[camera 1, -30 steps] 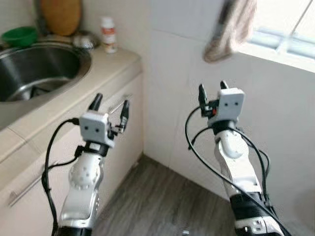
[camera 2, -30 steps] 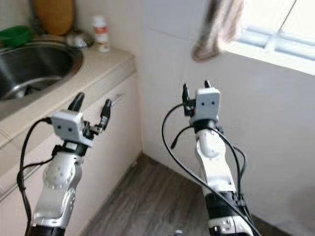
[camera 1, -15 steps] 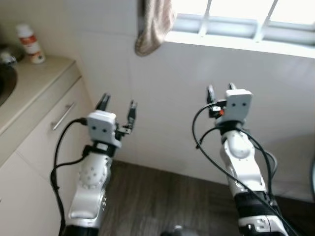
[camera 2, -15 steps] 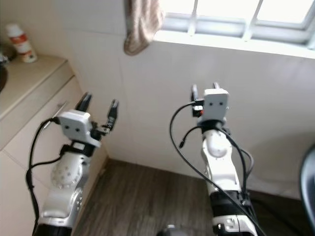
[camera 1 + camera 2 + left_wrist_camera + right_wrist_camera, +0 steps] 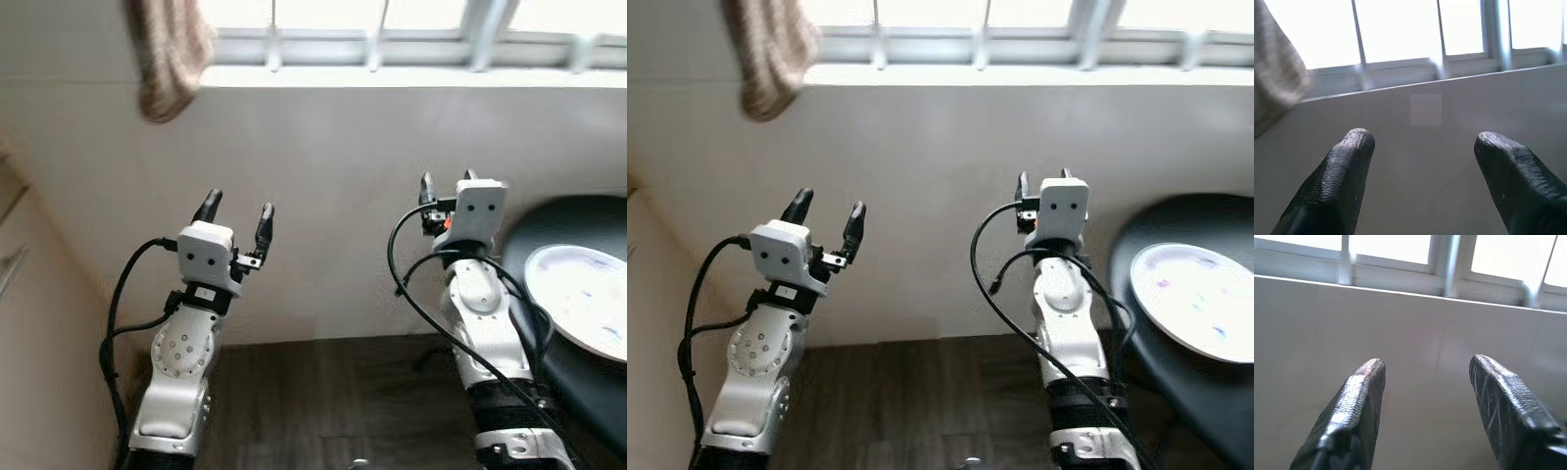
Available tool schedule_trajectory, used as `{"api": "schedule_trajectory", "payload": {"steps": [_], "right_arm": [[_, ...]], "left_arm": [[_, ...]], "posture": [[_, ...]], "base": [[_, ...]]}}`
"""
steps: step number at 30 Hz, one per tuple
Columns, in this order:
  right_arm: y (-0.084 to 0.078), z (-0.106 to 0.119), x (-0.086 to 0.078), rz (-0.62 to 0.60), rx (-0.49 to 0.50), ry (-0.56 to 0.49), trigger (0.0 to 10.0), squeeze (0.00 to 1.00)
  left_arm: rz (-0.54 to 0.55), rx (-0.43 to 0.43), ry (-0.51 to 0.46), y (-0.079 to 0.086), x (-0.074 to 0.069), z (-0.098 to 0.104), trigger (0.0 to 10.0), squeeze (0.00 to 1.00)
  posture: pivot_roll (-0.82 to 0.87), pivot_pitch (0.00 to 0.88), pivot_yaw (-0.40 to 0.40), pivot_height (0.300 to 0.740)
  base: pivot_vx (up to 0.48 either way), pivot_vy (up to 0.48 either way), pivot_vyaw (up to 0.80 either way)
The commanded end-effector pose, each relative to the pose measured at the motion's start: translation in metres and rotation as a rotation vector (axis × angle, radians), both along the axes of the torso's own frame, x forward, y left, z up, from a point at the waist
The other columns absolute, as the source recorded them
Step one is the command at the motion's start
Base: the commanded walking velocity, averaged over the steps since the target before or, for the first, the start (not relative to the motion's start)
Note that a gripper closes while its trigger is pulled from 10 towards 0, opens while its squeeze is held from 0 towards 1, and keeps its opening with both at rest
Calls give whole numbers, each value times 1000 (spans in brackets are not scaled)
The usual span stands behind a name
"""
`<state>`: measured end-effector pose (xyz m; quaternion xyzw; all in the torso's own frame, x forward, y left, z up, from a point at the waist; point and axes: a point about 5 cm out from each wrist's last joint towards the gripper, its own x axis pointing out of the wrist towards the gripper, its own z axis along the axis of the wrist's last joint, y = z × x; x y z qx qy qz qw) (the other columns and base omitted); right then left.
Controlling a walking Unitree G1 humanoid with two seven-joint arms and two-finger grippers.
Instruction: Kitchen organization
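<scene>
You're facing a plain white tiled wall [image 5: 333, 196] under a bright barred window [image 5: 392, 29]. Your left gripper [image 5: 236, 208] is raised in front of that wall, jaws apart and holding nothing. Your right gripper [image 5: 443, 180] is up beside it, jaws apart too, empty. A beige cloth [image 5: 168, 54] hangs at the upper left. Off to your right, a white round plate [image 5: 583, 299] sits on a dark round table [image 5: 558, 362].
</scene>
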<state>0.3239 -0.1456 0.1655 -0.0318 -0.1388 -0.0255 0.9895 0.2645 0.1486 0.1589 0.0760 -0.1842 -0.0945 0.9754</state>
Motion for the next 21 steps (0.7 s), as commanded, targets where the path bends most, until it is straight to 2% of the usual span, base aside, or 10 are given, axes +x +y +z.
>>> {"api": "schedule_trajectory", "payload": {"steps": [1,9,10,21], "right_arm": [[-6,-2,0,-27,4,15,10000,0],[-7,-4,1,-29,8,30,10000,0],[-7,-4,1,-30,8,31,10000,0],[-9,-5,1,-37,11,38,10000,0]], "left_arm": [[-6,-2,5,-3,1,0,10000,0],[-5,-2,9,-4,0,-1,10000,0],[-10,-36,-10,-4,-1,1,10000,0],[-9,-24,12,-5,1,-1,10000,0]], "posture": [[-6,3,-27,740],[-5,0,-33,740],[-7,0,-32,740],[-14,0,-29,740]], "base": [[0,-322,-769],[0,-474,-769],[0,0,-769],[0,0,-769]]}}
